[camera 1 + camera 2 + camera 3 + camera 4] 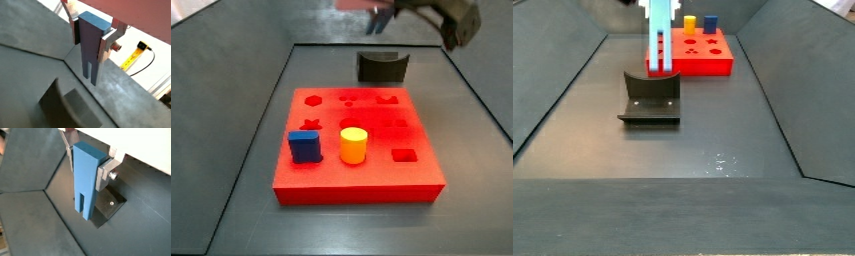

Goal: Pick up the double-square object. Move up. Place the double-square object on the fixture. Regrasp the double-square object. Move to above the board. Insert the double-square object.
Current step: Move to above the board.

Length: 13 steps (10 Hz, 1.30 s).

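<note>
Grey floor; pincer (90, 165) gripping double-square object (85, 180)

Short dark blue block peg (303, 146) and yellow cylinder (353, 145) stand upright side by side, just apart. Yellow tape measure (135, 54) with black cord lies outside the dark grey surface (687, 150) beneath my arm.
</note>
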Tool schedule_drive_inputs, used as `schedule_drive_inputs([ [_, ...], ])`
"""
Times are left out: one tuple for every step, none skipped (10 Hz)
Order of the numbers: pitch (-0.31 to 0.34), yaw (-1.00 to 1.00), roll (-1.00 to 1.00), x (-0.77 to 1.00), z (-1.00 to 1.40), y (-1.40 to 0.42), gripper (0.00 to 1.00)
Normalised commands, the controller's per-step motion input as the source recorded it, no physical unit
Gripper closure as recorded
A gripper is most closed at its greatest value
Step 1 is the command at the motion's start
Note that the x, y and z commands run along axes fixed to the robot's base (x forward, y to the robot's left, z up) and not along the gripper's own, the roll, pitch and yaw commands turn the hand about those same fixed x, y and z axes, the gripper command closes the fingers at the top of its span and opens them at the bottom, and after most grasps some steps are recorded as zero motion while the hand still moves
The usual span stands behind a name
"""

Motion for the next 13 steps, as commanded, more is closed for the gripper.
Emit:
schedule_drive_inputs([
  [-0.025, -0.20, -0.12, -0.20, 1.00, -0.03, 1.00],
  [0.022, -0.18, -0.12, -0.19, 1.00, -0.02, 1.00],
  [0.049, -0.16, -0.12, -0.17, 0.91, -0.01, 1.00],
  [0.102, -0.11, -0.09, -0.10, 0.59, 0.00, 1.00],
  [0.129, -0.08, -0.08, -0.06, 0.40, 0.00, 1.00],
  [0.150, -0.04, -0.06, -0.04, 0.21, 0.00, 1.00],
  [0.095, -0.16, -1.00, -0.45, 0.48, -1.00, 1.00],
  [0.092, -0.15, -1.00, -0.45, 0.47, -1.00, 1.00],
  [0.093, -0.14, -1.00, -0.49, 0.52, -1.00, 1.00],
  [0.097, -0.14, -1.00, -0.49, 0.49, -1.00, 1.00],
  [0.105, -0.13, -1.00, -0.49, 0.48, -1.00, 1.00],
  [0.115, -0.12, -1.00, -0.50, 0.49, -1.00, 1.00],
  [0.117, -0.11, -1.00, -0.37, 0.36, -0.71, 1.00],
])
